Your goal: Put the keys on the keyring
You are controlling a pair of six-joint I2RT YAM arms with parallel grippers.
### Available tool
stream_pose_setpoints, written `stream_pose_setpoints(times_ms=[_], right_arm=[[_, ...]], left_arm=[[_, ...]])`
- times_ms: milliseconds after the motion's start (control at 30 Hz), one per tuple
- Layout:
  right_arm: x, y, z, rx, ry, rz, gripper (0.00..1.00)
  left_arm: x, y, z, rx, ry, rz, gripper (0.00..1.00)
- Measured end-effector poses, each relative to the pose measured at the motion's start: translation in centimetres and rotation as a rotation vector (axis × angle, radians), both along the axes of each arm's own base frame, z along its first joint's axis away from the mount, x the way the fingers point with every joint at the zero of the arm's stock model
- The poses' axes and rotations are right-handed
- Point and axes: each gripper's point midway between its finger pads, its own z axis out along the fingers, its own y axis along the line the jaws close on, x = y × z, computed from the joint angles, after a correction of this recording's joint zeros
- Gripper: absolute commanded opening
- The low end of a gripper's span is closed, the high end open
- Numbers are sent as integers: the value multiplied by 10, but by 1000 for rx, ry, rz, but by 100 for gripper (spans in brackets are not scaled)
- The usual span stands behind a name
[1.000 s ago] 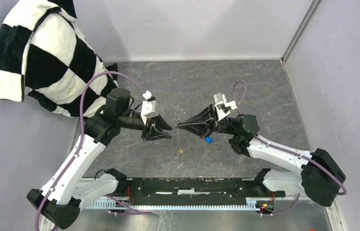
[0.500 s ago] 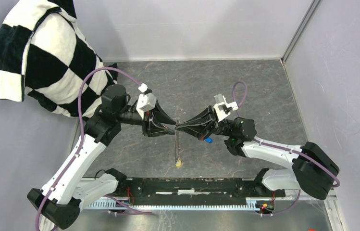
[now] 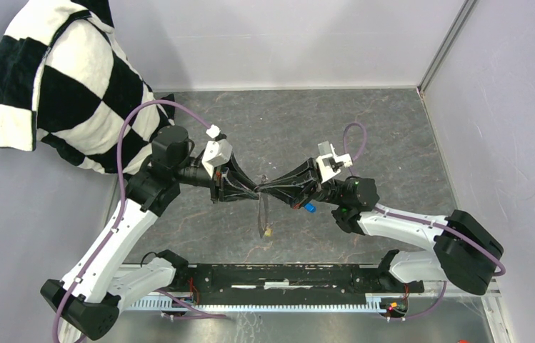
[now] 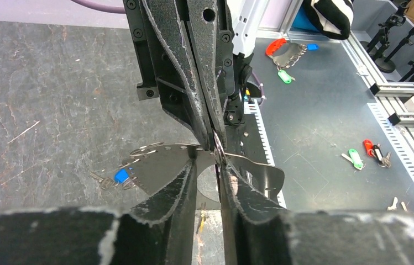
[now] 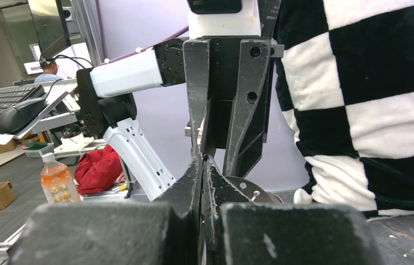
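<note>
My right gripper (image 3: 261, 189) is shut on the keyring (image 3: 262, 211), a thin grey loop hanging edge-on from its tips. The yellow key (image 3: 268, 231) hangs at the loop's low end. My left gripper (image 3: 255, 189) meets it tip to tip. In the left wrist view my left gripper (image 4: 208, 161) has its fingers a little apart, either side of the keyring (image 4: 219, 152), with the yellow key (image 4: 201, 218) below. The blue key (image 3: 309, 208) lies on the table under my right arm and also shows in the left wrist view (image 4: 120, 175). In the right wrist view my right gripper (image 5: 202, 158) is pressed shut.
A black-and-white checkered cloth (image 3: 64, 78) hangs at the back left. Grey walls close the table at the back and right. The black base rail (image 3: 271, 275) runs along the near edge. Other tagged keys (image 4: 284, 76) lie on the metal shelf beyond it.
My left gripper closed partway and rose until its fingers straddle the right gripper's tips. The right gripper shifted slightly left. The keyring now shows hanging with the yellow key at its low end.
</note>
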Motion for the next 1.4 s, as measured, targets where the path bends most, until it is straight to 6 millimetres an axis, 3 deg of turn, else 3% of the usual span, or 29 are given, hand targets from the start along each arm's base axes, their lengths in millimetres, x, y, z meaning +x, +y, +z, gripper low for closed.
stream_pose_setpoints(times_ms=[100,233,333,400,500,700,867,1000,1400], right_arm=[[1,1,0,0,-5,-16,1],[2,2,-1,-8,-17,-38,1],[2,4,-3,-18,-20,-44,1],[1,6,-5,-27,-20,-41,1],[-1,8,-8,-39,-19,-35,1],[0,9,-11,-53,-15,-36,1],[2,11,-18,-83,-17,-46,1],[-1,13,-23,-112,-21,-47,1],[3,17,-40,-184,-11,-64,1]], left_arm=[[-1,0,-1,4,7,0,20],[-1,1,-2,9,16,1,20],[-3,2,-5,20,33,2,35],[-2,3,-8,33,37,10,36],[-2,4,-11,48,36,17,35],[-2,5,-15,61,19,18,23],[0,8,-21,85,-22,26,39],[1,11,-26,109,-68,29,45],[-8,17,-24,121,-147,-26,38]])
